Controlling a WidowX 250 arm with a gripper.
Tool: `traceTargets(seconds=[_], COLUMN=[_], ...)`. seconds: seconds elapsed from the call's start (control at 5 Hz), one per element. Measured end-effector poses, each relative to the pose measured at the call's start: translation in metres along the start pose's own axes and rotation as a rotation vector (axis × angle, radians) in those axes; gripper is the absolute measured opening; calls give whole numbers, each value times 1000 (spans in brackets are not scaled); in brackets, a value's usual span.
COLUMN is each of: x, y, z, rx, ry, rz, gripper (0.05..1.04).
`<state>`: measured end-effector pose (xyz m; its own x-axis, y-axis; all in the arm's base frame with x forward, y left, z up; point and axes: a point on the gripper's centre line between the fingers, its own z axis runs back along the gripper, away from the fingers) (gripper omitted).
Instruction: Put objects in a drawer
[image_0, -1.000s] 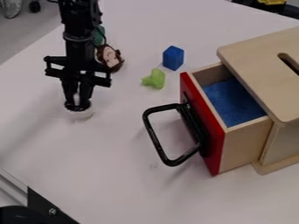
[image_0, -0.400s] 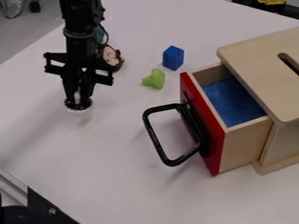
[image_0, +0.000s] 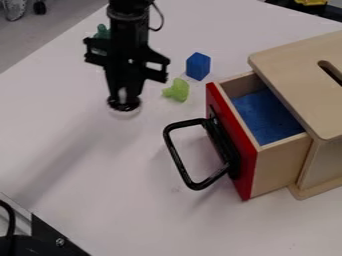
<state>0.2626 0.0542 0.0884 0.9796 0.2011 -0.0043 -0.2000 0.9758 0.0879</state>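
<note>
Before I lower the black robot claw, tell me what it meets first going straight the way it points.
Pointing down, the claw would likely meet the flat white tabletop first; how high it hangs and exactly where it would land are unclear from this angle.

We see our jointed black robot arm hang from the frame's top edge, its black plastic claw pointing down, upper left.
</note>
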Motion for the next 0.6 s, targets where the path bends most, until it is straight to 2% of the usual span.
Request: traceTargets(seconds=[0.2, 0.4, 0.6], x=[6, 15, 24], y=[-35, -76, -104], z=[19, 39, 47], rx=[-38, -53, -72], ry=[-44, -106, -135], rz=[-106, -235, -302], gripper=[205, 205, 205])
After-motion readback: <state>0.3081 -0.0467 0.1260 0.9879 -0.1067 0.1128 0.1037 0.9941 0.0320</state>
